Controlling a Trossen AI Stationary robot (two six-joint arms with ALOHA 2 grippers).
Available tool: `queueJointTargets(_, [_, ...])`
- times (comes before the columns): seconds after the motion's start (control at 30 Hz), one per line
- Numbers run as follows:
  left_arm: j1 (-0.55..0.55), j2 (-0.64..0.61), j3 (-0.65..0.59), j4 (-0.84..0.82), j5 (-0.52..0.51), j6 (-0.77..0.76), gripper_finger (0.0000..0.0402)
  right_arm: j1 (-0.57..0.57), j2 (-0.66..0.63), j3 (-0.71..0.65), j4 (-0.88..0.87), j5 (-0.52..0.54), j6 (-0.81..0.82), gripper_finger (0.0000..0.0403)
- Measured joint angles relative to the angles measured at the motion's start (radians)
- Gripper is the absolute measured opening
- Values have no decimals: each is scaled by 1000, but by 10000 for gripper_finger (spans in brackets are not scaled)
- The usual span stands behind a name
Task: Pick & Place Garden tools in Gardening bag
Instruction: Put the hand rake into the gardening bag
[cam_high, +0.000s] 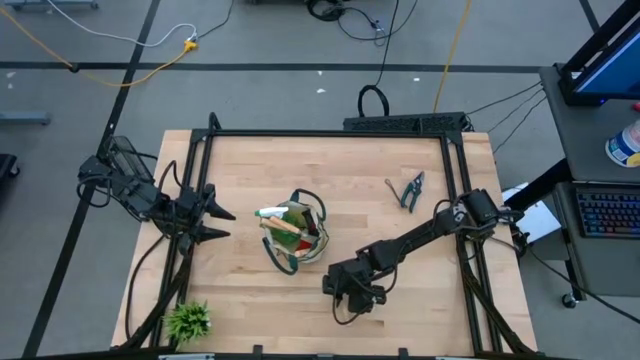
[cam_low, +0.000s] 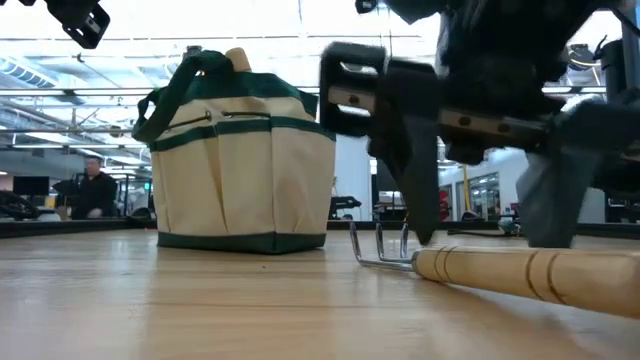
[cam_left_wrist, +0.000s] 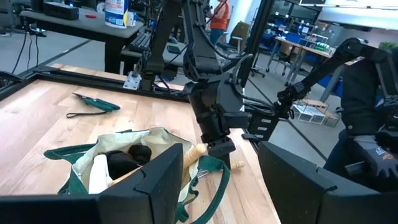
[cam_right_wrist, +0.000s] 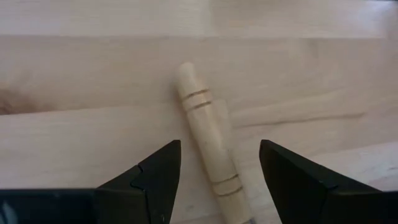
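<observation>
Wooden handle of a small rake (cam_right_wrist: 208, 155) lies flat on the table (cam_high: 400, 160), and the right gripper (cam_right_wrist: 219, 171) hangs just above it with one dark finger on either side; the fingers are spread and do not touch the wood. In the low view the rake's (cam_low: 480, 268) metal tines point toward the gardening bag (cam_low: 243, 155), which stands upright near the table's middle. From above, the bag (cam_high: 296, 232) already holds several tools, among them a wooden handle and something white, though what exactly sits deeper inside is hard to make out. Dark pruning shears (cam_high: 411, 190) lie apart on the table toward its far right corner. The left gripper (cam_high: 222, 224) waits at the left side of the table, beside the bag, fingers spread and holding nothing. A small spiky green plant (cam_high: 188, 320) sits at the near left corner.
</observation>
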Motion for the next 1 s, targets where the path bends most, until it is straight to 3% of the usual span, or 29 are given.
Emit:
queueJointTargets(0.43, [0, 0, 0, -2, 0, 0, 216, 0, 72, -20, 47, 11, 88, 199])
queueJointTargets(0.9, [0, 0, 0, -3, 0, -1, 216, 1, 75, -22, 42, 16, 338, 65])
queueJointTargets(1.0, [0, 0, 0, -3, 0, -7, 216, 1, 69, -22, 39, 21, 365, 58])
